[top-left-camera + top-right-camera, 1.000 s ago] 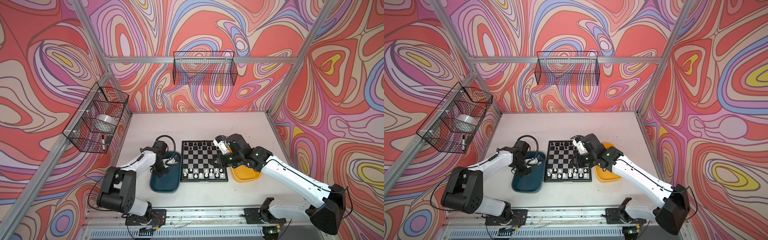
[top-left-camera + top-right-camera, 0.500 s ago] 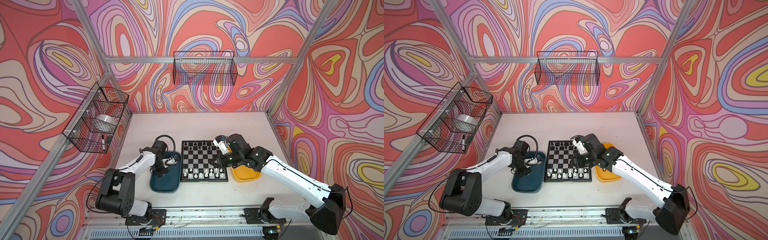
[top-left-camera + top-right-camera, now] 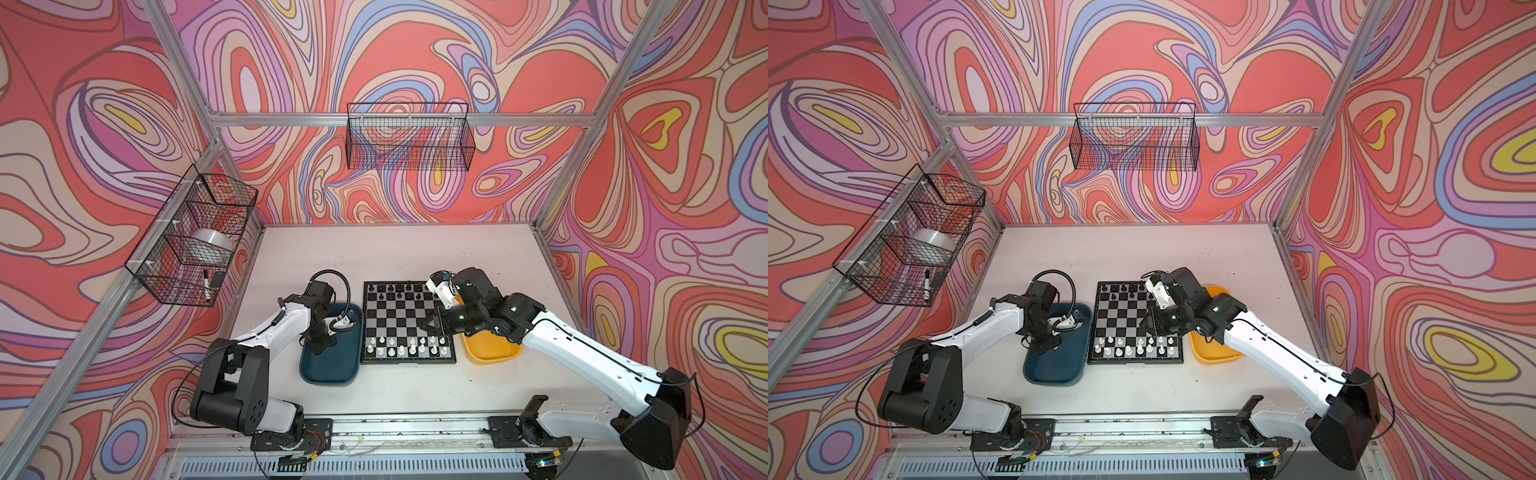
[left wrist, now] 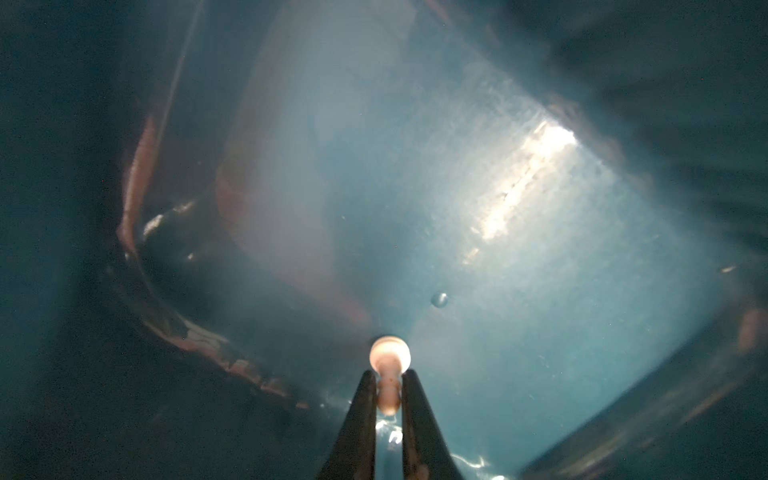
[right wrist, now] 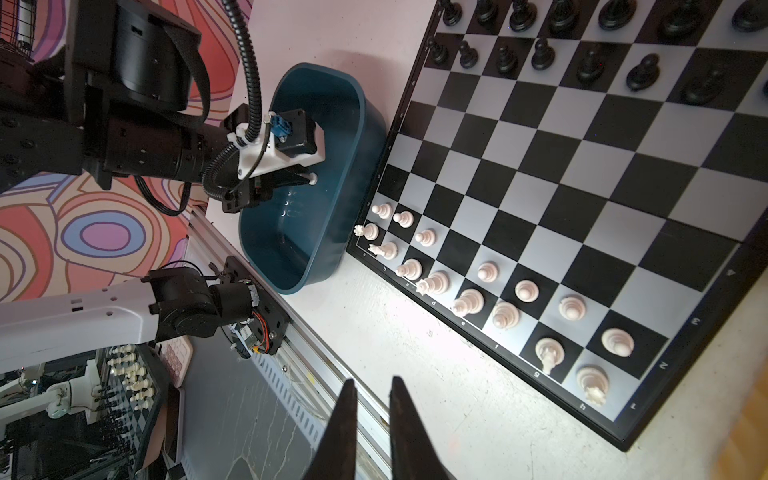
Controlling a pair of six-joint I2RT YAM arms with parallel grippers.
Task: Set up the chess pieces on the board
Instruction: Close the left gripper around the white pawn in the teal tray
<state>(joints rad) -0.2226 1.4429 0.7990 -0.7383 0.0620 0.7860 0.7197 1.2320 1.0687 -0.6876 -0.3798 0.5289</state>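
Chess pieces (image 3: 401,351) stand on the board (image 3: 409,318) in both top views, white on the near rows and black on the far ones. A teal tray (image 3: 328,368) sits just beside its left edge, a yellow tray (image 3: 492,353) on the right. Left wrist view now: the left gripper (image 4: 389,376) pinches a white pawn (image 4: 390,353) over the tray floor. Right wrist view: the right gripper (image 5: 371,384) has its jaws nearly together, holding nothing.

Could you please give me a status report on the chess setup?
Left gripper shut on white pawn, inside teal tray. Right gripper shut, empty, at right edge of board. One white pawn square open; path looks clear.
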